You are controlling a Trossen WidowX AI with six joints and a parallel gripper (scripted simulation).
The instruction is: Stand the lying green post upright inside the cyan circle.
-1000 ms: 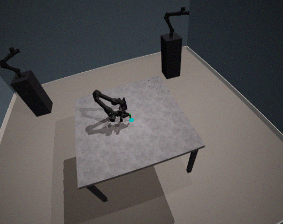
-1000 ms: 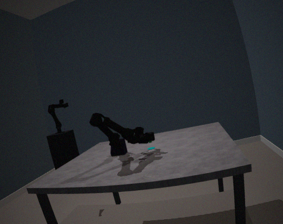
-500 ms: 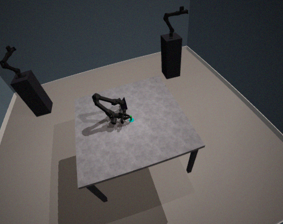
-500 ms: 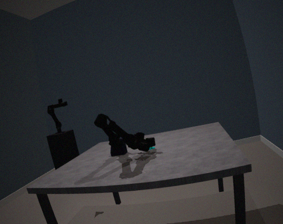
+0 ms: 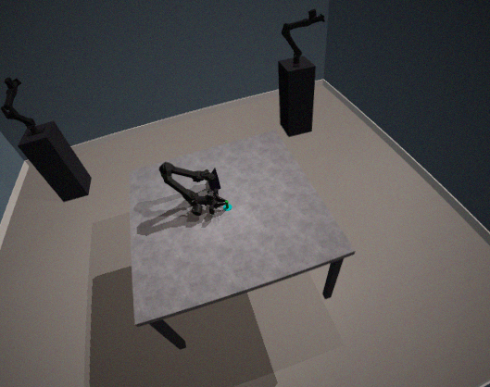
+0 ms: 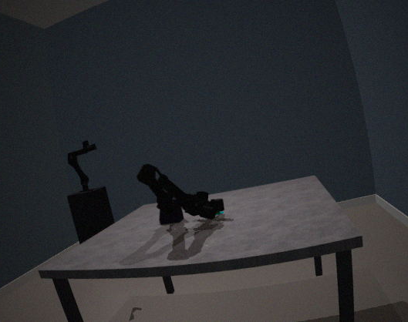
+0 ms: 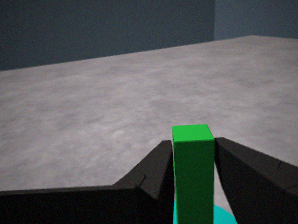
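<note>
The green post [image 5: 227,202] [image 7: 194,175] stands upright between the fingertips, over the cyan circle. Its foot is too small to make out in the top view and below the frame in the wrist view. The cyan circle [image 5: 228,209] [image 6: 220,212] [image 7: 224,216] lies flat on the table, partly covered by post and fingers. My gripper [image 5: 226,204] [image 7: 192,148] is low and reaches in nearly level. Its fingers are slightly open, one close on each side of the post, with barely a gap. The post is hidden behind the gripper in the exterior view.
The grey table [image 5: 246,259] [image 6: 278,231] carries my arm [image 5: 179,187] [image 6: 174,190], whose base is to the left of the circle. Two other arms stand on dark pedestals [image 5: 296,99] [image 5: 56,162] off the table.
</note>
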